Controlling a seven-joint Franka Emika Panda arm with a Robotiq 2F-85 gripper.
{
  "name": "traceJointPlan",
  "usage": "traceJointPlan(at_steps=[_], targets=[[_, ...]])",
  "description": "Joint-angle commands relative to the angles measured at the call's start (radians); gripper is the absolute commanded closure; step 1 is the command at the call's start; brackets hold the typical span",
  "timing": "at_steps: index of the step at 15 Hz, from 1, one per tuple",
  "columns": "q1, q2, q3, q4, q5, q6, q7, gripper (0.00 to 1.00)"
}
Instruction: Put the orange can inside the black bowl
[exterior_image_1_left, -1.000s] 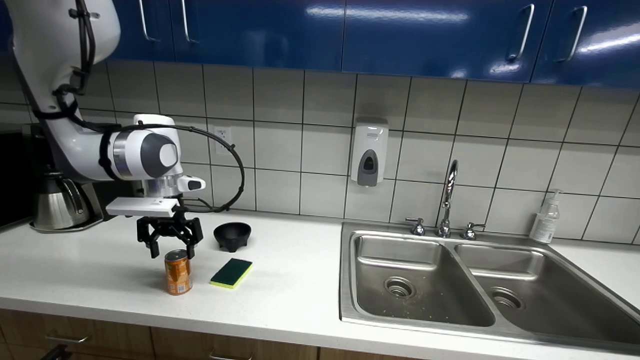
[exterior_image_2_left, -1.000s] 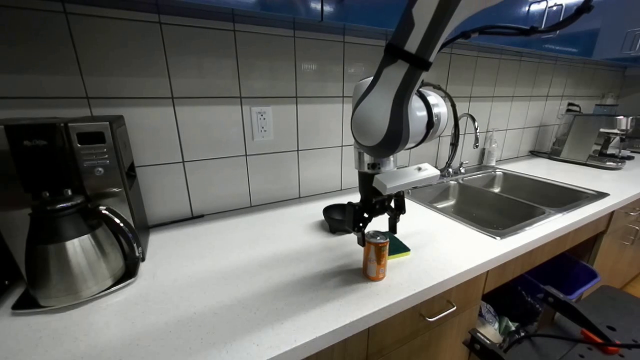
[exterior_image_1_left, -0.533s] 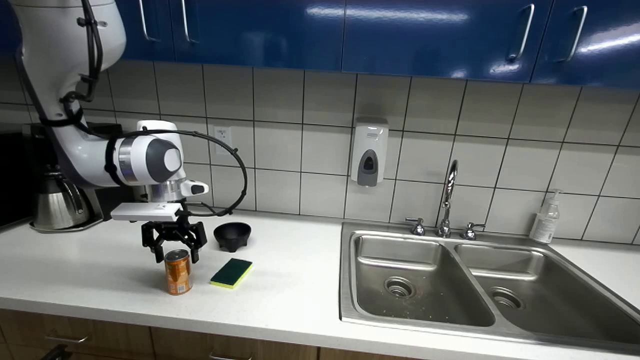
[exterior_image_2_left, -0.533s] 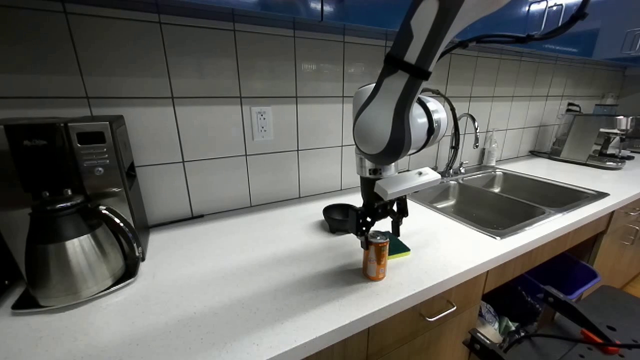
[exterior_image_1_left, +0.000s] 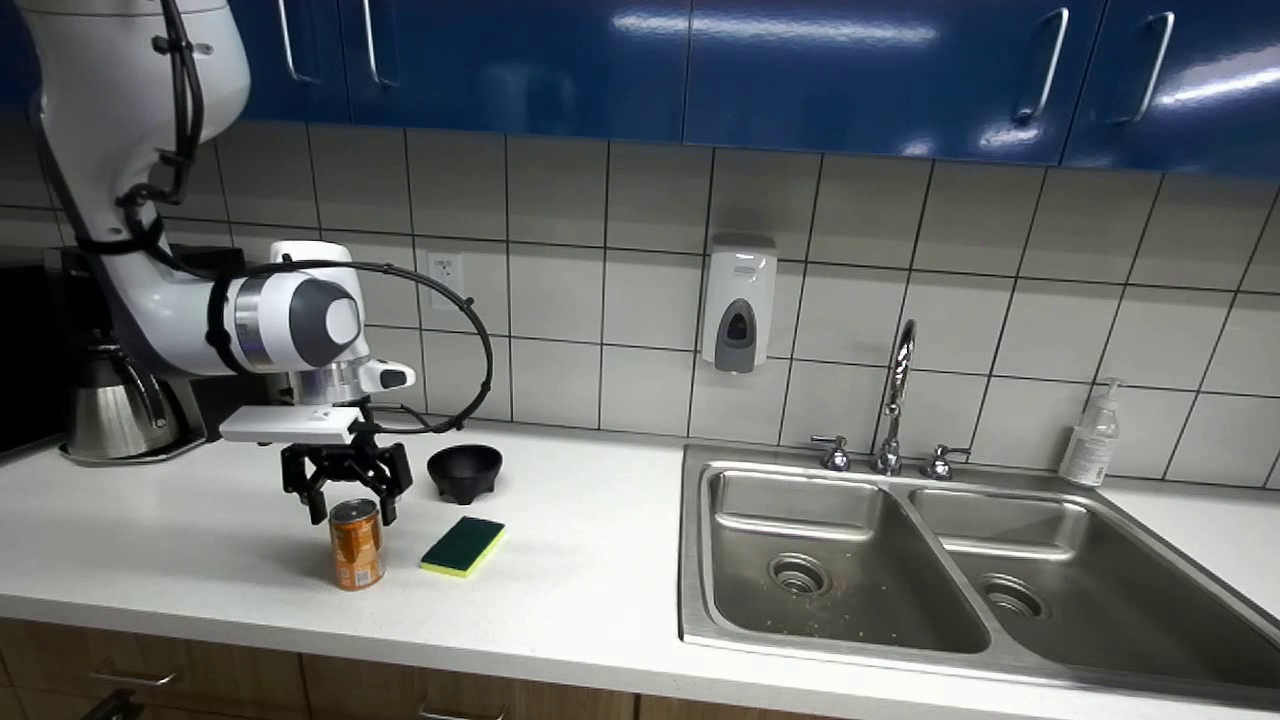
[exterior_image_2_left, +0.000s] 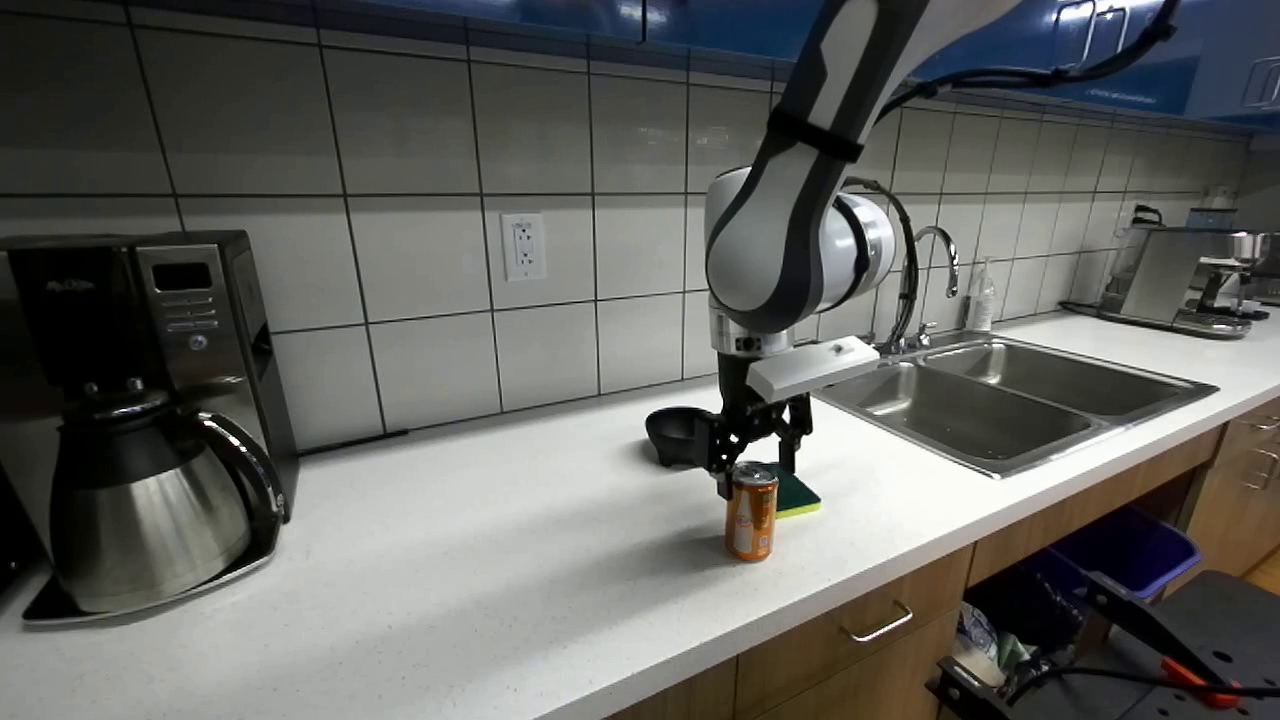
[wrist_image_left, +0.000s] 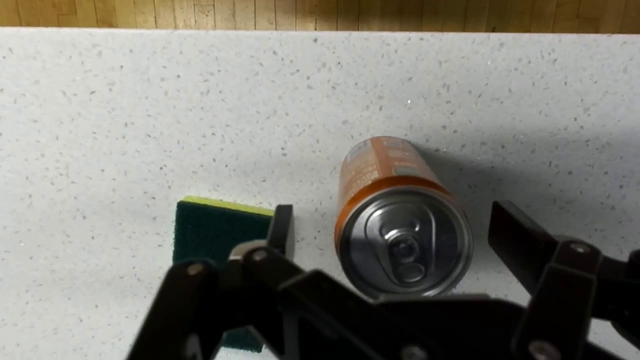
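Observation:
The orange can stands upright on the white counter and also shows in an exterior view. My gripper is open just above and around the can's top. In the wrist view the can, with its silvery lid, sits between the two spread fingers, with a gap on each side. No finger touches it there. The black bowl stands on the counter behind and to one side of the can. In an exterior view the bowl is partly hidden behind the gripper. It is out of the wrist view.
A flat green sponge lies beside the can; in the wrist view the sponge is partly under one finger. A coffee maker stands on the counter. A double steel sink is set into it. The counter's front edge is near the can.
My gripper has come down and shifted only slightly, and its fingers are still about level with the can's top. Over the last half second it has barely moved. The can, bowl and sponge have not moved.

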Motion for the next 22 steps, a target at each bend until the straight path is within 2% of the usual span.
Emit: traceJointPlan(at_steps=[1,5,11,18,19,20,22], targets=[[0.017,-0.002,-0.005,-0.025,-0.016,0.088,0.014,0.00],[0.035,0.015,-0.014,-0.019,-0.023,0.134,0.007,0.00],[0.115,0.055,-0.095,0.009,-0.110,0.113,0.064,0.00],[0.151,0.098,-0.137,0.029,-0.137,0.117,0.081,0.00],[0.151,0.100,-0.138,0.031,-0.134,0.115,0.078,0.25],[0.153,0.104,-0.139,0.033,-0.132,0.116,0.078,0.26],[0.151,0.110,-0.137,0.041,-0.126,0.109,0.076,0.42]])
